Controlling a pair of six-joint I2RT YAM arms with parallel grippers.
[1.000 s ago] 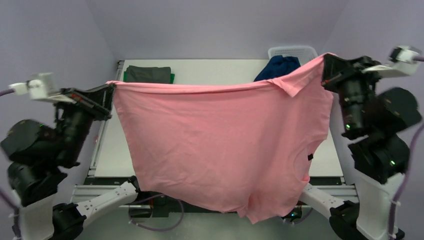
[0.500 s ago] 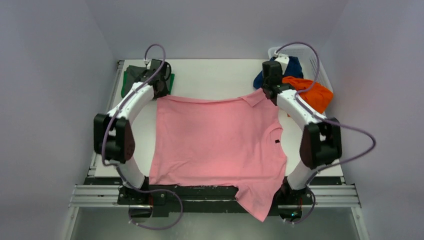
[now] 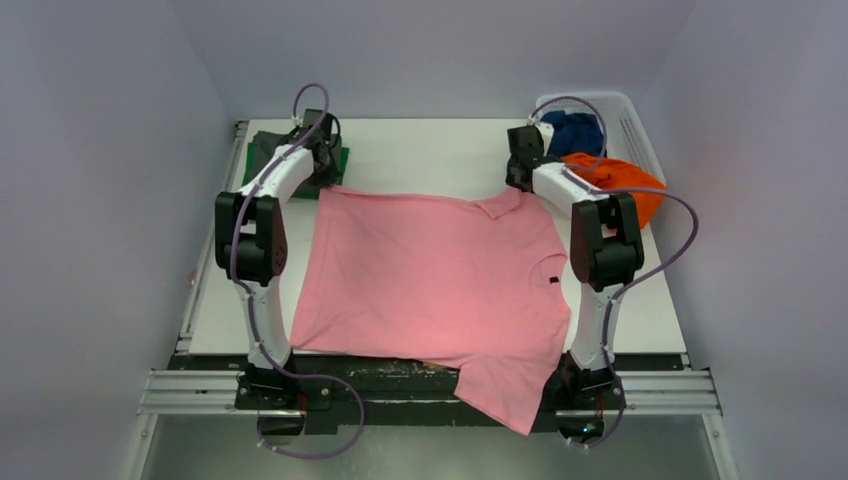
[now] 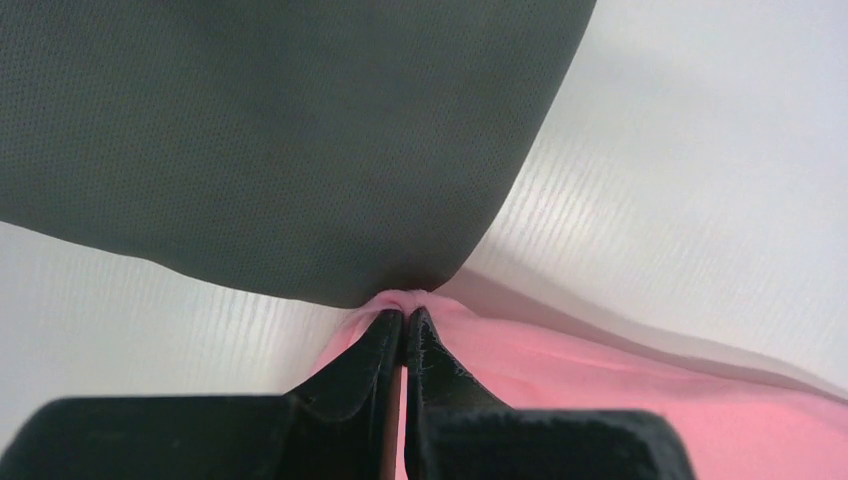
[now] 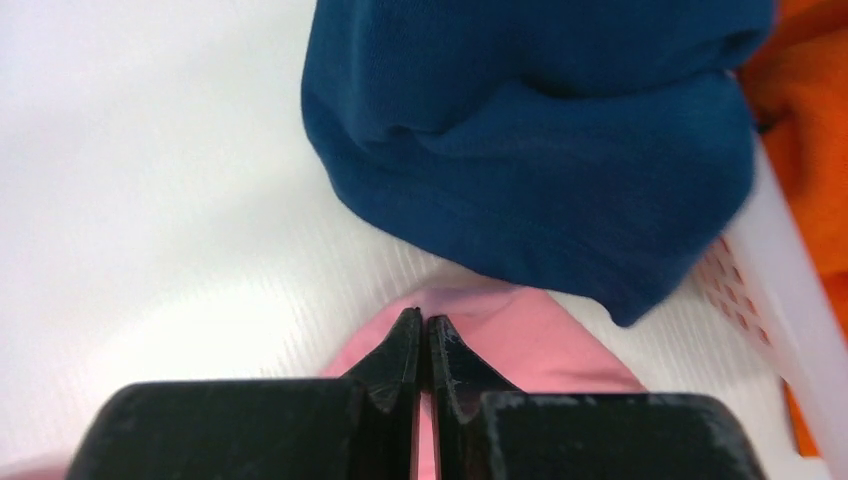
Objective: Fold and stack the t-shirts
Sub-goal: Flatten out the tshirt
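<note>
Jaws of my left gripper (image 4: pixel 403 325) and right gripper (image 5: pixel 421 330) pinch the pink t-shirt (image 3: pixel 430 270), flat, unfolded; grey shirt (image 4: pixel 280 130), green shirt (image 3: pixel 344 160) seemingly stacked; navy shirt (image 5: pixel 540 150), orange shirt (image 5: pixel 805 130) await.

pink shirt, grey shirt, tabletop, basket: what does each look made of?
The pink t-shirt looks like soft matte knit, probably cotton jersey: it lies limp with shallow creases. The dark grey t-shirt is a fine pinholed mesh, likely synthetic sports fabric. The table seems to be white fluted plastic sheet, going by its fine parallel ribs. The basket is white moulded plastic with a perforated wall.
</note>
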